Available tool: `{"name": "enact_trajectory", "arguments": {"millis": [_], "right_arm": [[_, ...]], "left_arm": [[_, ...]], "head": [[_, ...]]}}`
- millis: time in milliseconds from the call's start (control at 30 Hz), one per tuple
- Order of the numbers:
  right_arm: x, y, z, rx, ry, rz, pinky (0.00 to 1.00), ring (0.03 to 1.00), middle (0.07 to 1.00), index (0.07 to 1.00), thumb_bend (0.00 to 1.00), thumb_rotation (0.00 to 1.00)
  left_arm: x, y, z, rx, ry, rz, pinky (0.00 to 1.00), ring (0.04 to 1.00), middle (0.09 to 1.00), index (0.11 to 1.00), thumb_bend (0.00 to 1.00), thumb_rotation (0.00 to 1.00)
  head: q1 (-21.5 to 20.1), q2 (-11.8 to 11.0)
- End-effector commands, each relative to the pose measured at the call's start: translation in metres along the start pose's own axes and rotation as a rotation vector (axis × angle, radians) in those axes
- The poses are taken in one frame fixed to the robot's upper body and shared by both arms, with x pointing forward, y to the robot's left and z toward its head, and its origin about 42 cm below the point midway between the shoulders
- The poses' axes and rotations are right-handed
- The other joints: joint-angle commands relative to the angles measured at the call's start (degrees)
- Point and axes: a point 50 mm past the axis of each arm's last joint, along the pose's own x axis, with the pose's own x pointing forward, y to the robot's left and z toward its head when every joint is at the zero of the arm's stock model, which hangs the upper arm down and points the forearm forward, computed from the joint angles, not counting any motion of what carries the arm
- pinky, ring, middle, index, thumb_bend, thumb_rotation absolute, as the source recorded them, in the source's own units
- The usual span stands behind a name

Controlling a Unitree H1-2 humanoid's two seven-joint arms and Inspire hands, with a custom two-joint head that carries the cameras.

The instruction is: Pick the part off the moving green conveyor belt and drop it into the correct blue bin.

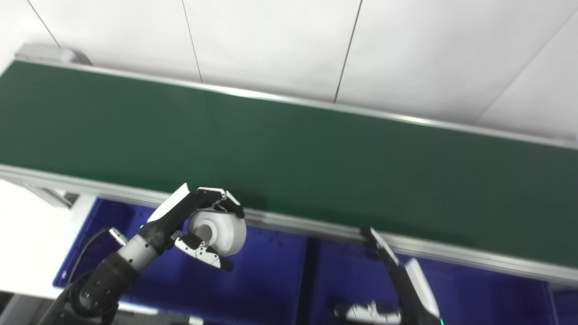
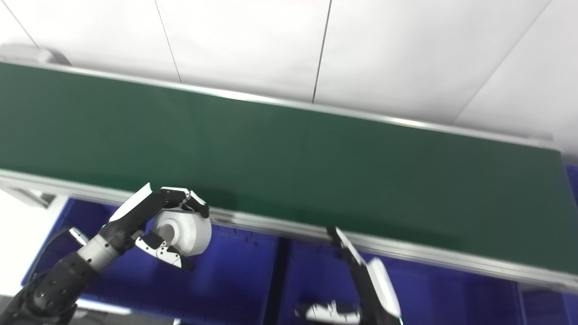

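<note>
Nearest in the left eye view, the left hand [image 1: 198, 225] comes up from the bottom left corner on its dark arm, fingers [image 1: 223, 198] curled over the top and the thumb underneath a round white part [image 1: 221, 230], which it grips. That part has a hollow in its face and hangs above the left blue bin [image 1: 266, 280], just off the near aluminium rail [image 1: 316, 228] of the green conveyor belt [image 1: 289, 149]. At the bottom right the right hand [image 1: 397, 280] stands edge-on with its fingers straight and pointing up toward the rail, holding nothing. It is over the right blue bin [image 1: 487, 289], with its white thumb held out beside the wrist. A dark divider [image 1: 309, 275] separates the two bins. Beyond the belt is a white panelled wall [image 1: 406, 49].

From the right eye view, the same layout sits a little further left. The left hand [image 2: 162, 214] clasps the white part [image 2: 185, 232] over the left bin [image 2: 235, 280], while the right hand [image 2: 365, 275] is extended and empty, near the rail [image 2: 289, 225]. The belt [image 2: 289, 153] shows its right end [image 2: 557, 155] here.
</note>
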Motion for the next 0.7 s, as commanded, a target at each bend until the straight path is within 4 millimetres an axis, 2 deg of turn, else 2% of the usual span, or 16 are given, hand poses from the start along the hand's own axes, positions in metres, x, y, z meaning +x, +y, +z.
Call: {"name": "enact_trajectory", "arguments": {"millis": [0, 133, 300, 467, 500, 533, 567, 600, 633, 667], "right_arm": [[0.005, -0.005, 0.012, -0.010, -0.027, -0.031, 0.74, 0.841, 0.895, 0.927, 0.92, 0.39], [0.006, -0.006, 0.017, -0.011, -0.030, -0.041, 0.76, 0.847, 0.893, 0.927, 0.92, 0.39], [0.006, -0.008, 0.020, -0.001, -0.040, -0.049, 0.78, 0.858, 0.899, 0.927, 0.91, 0.38], [0.004, -0.008, 0.022, 0.008, -0.028, -0.058, 0.77, 0.855, 0.901, 0.925, 0.91, 0.38], [0.004, -0.008, 0.022, 0.008, -0.027, -0.058, 0.77, 0.855, 0.901, 0.925, 0.91, 0.37], [0.004, -0.007, 0.022, 0.007, -0.027, -0.058, 0.77, 0.857, 0.902, 0.927, 0.91, 0.38], [0.003, -0.007, 0.023, 0.005, -0.027, -0.058, 0.77, 0.858, 0.903, 0.928, 0.91, 0.38], [0.003, -0.007, 0.023, 0.005, -0.027, -0.059, 0.77, 0.856, 0.903, 0.930, 0.91, 0.38], [0.002, -0.007, 0.023, 0.004, -0.024, -0.062, 0.76, 0.851, 0.902, 0.930, 0.91, 0.37], [0.002, -0.006, 0.024, 0.003, -0.021, -0.064, 0.75, 0.848, 0.901, 0.931, 0.91, 0.38]], "left_arm": [[0.001, -0.003, 0.001, 0.022, -0.024, -0.016, 0.47, 0.437, 0.498, 0.525, 0.50, 0.00], [0.004, -0.017, -0.003, 0.040, 0.012, -0.056, 0.49, 0.441, 0.503, 0.516, 0.50, 0.00], [0.012, -0.036, -0.005, 0.099, 0.055, -0.111, 0.49, 0.438, 0.503, 0.521, 0.50, 0.00], [0.018, -0.042, -0.005, 0.187, 0.126, -0.203, 0.54, 0.442, 0.510, 0.518, 0.50, 0.00], [0.019, -0.042, -0.006, 0.215, 0.147, -0.232, 0.57, 0.578, 0.642, 0.507, 0.50, 0.04], [0.019, -0.042, -0.006, 0.231, 0.161, -0.250, 0.60, 0.665, 0.737, 0.667, 0.54, 0.13], [0.020, -0.042, -0.006, 0.253, 0.183, -0.267, 0.61, 0.709, 0.786, 0.750, 0.56, 0.18], [0.021, -0.042, -0.005, 0.270, 0.199, -0.274, 0.70, 0.821, 0.874, 0.845, 0.63, 0.29], [0.021, -0.042, -0.005, 0.280, 0.205, -0.262, 0.83, 0.910, 0.939, 0.912, 0.70, 0.39], [0.021, -0.042, -0.004, 0.287, 0.209, -0.252, 0.91, 0.954, 0.969, 0.950, 0.75, 0.45]], "head": [[-1.3, 0.9], [-3.1, 1.8], [-2.5, 2.4], [-2.4, 2.3], [-2.5, 2.3], [-2.6, 2.2], [-2.7, 2.0], [-2.8, 2.0], [-2.6, 1.7], [-2.6, 1.6]]}}
